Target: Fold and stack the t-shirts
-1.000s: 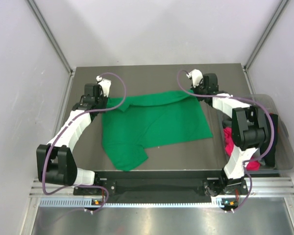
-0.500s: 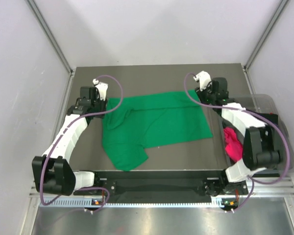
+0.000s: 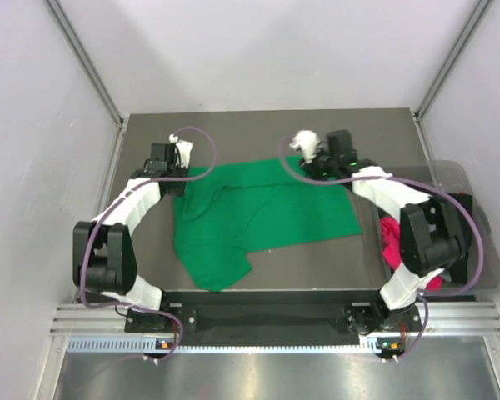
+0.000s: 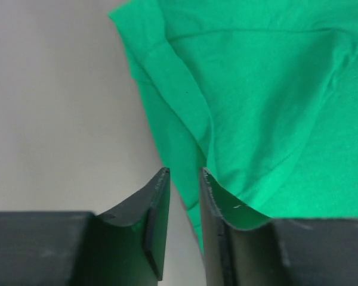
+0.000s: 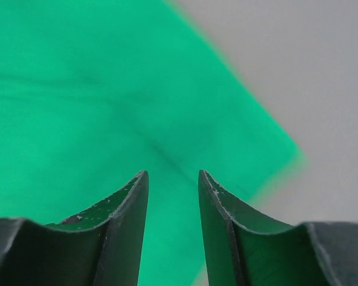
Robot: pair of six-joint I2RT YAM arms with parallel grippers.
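The green t-shirt is lying spread but rumpled mid-counter, with a magenta t-shirt waiting at 3 o'clock (partly hidden). The left end effector is hovering by the shirt's 10 o'clock corner, fingers parted and gripping nothing. The right end effector is hovering over the 1 o'clock edge, likewise released and empty. This is probably just after the far side was folded inward, though the wrist views are tight. Next, the right needs to move left to the middle of the folded strip while the left stays near its corner.
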